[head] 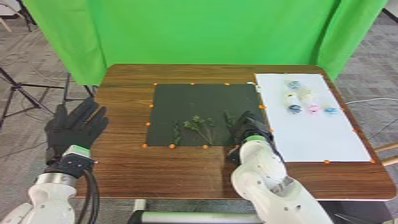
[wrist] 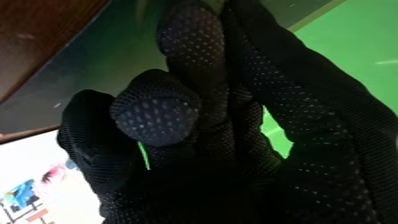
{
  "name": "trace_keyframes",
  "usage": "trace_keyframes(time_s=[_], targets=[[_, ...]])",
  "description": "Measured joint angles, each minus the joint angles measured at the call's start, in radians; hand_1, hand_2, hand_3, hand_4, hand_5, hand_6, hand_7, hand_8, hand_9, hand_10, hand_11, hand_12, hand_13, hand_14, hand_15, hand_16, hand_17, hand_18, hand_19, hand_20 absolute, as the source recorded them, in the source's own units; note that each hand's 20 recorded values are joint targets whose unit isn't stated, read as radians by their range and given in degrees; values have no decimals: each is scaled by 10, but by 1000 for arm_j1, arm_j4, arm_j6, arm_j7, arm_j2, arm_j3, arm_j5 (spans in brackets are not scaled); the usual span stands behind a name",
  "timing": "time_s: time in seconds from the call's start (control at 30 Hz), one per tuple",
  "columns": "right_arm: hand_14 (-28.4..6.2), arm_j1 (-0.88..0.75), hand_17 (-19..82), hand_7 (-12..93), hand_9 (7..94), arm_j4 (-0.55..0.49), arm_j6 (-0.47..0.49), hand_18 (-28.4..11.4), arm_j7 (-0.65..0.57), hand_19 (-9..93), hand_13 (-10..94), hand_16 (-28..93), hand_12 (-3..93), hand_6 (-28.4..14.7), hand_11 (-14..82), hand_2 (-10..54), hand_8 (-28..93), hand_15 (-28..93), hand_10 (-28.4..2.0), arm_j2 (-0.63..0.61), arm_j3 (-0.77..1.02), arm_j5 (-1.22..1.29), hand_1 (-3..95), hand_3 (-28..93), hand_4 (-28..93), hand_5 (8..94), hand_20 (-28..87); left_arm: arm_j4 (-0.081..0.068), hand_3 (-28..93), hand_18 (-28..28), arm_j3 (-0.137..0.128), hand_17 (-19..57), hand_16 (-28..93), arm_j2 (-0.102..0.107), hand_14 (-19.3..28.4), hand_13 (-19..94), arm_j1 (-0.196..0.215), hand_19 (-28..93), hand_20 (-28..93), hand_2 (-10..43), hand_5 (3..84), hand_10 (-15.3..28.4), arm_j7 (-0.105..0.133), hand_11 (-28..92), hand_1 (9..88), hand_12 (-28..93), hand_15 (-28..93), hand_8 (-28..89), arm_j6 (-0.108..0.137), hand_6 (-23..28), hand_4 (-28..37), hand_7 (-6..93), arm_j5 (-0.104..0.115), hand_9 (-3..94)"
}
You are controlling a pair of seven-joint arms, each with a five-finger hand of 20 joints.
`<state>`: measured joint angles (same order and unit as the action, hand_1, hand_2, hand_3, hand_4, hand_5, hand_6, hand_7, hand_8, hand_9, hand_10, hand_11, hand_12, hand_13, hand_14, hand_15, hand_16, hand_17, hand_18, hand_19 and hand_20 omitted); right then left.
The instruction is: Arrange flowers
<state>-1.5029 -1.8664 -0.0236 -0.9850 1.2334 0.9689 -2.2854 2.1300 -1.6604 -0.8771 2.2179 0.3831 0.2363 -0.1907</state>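
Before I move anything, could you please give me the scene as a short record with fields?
surface: brown wooden table
greenery: leafy sprigs on the lower part of the black mat
flowers: small blue, pale and pink blooms, grouped on the upper half of the white sheet, right of the mat
left hand: open, at the table's left edge, away from the flowers
right hand: at the mat's right edge, close to the rightmost sprig; whether it grips it, I cannot tell
arrangement: not yet made; blooms and greenery lie apart
backdrop: green curtain
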Motion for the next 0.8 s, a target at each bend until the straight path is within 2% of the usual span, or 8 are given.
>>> trace_keyframes(time_s=[0.27, 0.3, 0.53, 0.67, 0.7, 0.77, 0.8], targets=[[-66, -7, 578, 320, 837, -13, 22, -225, -2, 932, 855, 371, 391, -50, 352, -95, 194, 613, -139, -11, 5, -15, 476, 702, -187, 717, 527, 4, 702, 100, -14, -54, -117, 2, 128, 223, 12, 315, 63, 145, 413, 121, 6, 207, 280, 73, 340, -116, 2, 58, -283, 201, 2, 329], [-66, -9, 575, 313, 833, -19, 33, -225, -2, 932, 853, 369, 358, -52, 371, -95, 196, 613, -145, -14, 8, -13, 470, 691, -185, 717, 527, 5, 702, 101, -14, -54, -117, 2, 128, 223, 13, 315, 63, 145, 413, 121, 8, 207, 280, 73, 340, -116, 2, 59, -283, 201, 3, 329], [-68, -23, 570, 289, 826, -52, 64, -228, 0, 932, 846, 368, 326, -59, 383, -95, 184, 615, -154, -34, 16, -10, 453, 691, -184, 711, 523, 5, 702, 101, -18, -55, -116, 2, 128, 223, 16, 315, 62, 140, 413, 120, 14, 205, 283, 73, 338, -114, 2, 59, -283, 200, 3, 326], [-69, -31, 567, 241, 821, -61, 64, -229, -1, 932, 844, 367, 312, -72, 388, -95, 146, 615, -156, -42, 25, -16, 430, 716, -185, 707, 522, 5, 702, 101, -19, -54, -116, 2, 129, 223, 16, 314, 62, 138, 412, 120, 13, 205, 284, 74, 339, -115, 2, 58, -283, 202, 3, 326], [-68, -34, 567, 229, 820, -64, 64, -228, -1, 932, 843, 366, 310, -74, 388, -95, 128, 616, -157, -44, 28, -20, 423, 724, -186, 707, 521, 5, 702, 101, -20, -54, -116, 1, 129, 223, 16, 314, 62, 138, 412, 120, 13, 205, 284, 74, 339, -115, 2, 58, -283, 202, 3, 326], [-70, -39, 564, 233, 819, -70, 64, -231, 0, 932, 841, 365, 307, -74, 389, -95, -27, 617, -157, -49, 32, -29, 384, 739, -180, 708, 523, 5, 702, 101, -21, -55, -116, 1, 129, 223, 17, 314, 62, 138, 412, 120, 13, 206, 284, 74, 339, -115, 2, 58, -283, 201, 3, 326], [-70, -42, 562, 232, 818, -74, 64, -232, 1, 932, 841, 366, 307, -75, 389, -95, -53, 618, -158, -51, 34, -33, 373, 737, -181, 706, 524, 5, 701, 101, -22, -55, -116, 1, 129, 223, 17, 314, 62, 138, 411, 120, 13, 206, 284, 74, 339, -115, 2, 58, -283, 202, 3, 326]])
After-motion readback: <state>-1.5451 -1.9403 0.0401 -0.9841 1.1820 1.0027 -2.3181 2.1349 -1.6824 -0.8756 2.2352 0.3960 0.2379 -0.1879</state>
